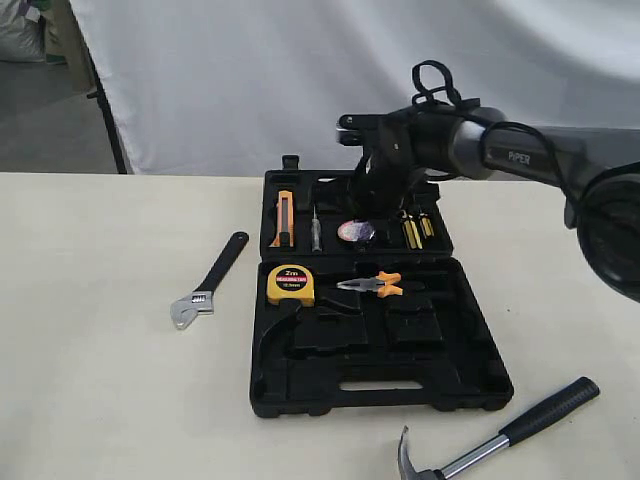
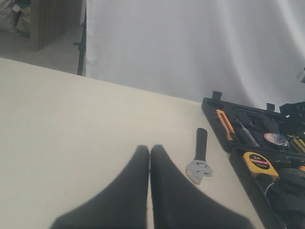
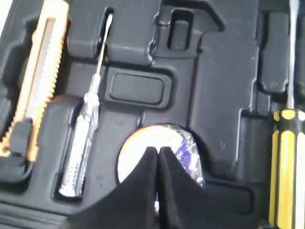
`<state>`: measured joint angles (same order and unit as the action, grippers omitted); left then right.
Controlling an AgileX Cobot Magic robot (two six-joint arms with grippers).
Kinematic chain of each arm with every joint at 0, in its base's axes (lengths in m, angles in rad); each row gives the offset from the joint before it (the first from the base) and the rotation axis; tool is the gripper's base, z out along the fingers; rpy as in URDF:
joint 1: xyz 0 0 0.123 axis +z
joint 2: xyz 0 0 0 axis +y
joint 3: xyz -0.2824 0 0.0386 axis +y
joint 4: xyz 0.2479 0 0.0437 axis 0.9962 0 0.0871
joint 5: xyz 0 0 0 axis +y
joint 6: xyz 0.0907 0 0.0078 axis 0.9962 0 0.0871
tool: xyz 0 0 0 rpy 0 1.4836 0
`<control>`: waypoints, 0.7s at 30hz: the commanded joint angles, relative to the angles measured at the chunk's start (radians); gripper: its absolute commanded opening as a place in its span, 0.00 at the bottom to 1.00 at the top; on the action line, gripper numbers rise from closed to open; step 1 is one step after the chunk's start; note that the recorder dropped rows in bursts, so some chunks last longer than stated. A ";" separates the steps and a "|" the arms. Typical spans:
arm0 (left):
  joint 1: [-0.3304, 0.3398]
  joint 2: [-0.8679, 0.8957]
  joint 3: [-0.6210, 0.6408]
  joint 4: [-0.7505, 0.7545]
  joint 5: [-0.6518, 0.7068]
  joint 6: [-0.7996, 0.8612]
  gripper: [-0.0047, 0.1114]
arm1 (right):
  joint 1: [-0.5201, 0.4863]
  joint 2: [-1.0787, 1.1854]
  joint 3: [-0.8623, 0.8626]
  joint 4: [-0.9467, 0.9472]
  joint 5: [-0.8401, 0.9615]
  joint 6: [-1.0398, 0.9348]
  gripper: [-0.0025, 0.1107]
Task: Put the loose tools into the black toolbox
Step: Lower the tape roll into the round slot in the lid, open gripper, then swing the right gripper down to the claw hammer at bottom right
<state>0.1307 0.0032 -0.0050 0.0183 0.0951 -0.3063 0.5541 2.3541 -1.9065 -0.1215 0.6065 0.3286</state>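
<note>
Shows the black toolbox (image 1: 300, 398) lying open about mid-worktop, its upper half toward the far edge. Puts the right claw (image 3: 157, 153) over that far half, fingers pressed together (tips meeting), directly above the small tape roll (image 3: 188, 143) seated in a round recess. Finds the adjustable wrench (image 1: 208, 283) loose on the worktop (image 1: 100, 350) just left of the case, head toward the near edge. Places the claw hammer (image 1: 500, 437) at the near edge by the right corner, apart from the case. Shows the left claw (image 2: 149, 151) likewise closed, held level well short of the wrench.
</note>
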 commanded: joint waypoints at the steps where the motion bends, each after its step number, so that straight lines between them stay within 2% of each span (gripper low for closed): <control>1: 0.025 -0.003 -0.003 0.004 -0.007 -0.005 0.05 | -0.006 0.007 0.000 -0.020 0.034 0.038 0.02; 18: 0.025 -0.003 -0.003 0.004 -0.007 -0.005 0.05 | -0.006 0.044 0.000 -0.031 0.058 0.044 0.02; 19: 0.025 -0.003 -0.003 0.004 -0.007 -0.005 0.05 | -0.006 0.044 0.000 -0.060 0.058 0.054 0.04; 21: 0.025 -0.003 -0.003 0.004 -0.007 -0.005 0.05 | 0.002 0.044 0.000 -0.131 0.060 0.084 0.15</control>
<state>0.1307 0.0032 -0.0050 0.0183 0.0951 -0.3063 0.5541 2.3982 -1.9065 -0.1610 0.6520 0.3801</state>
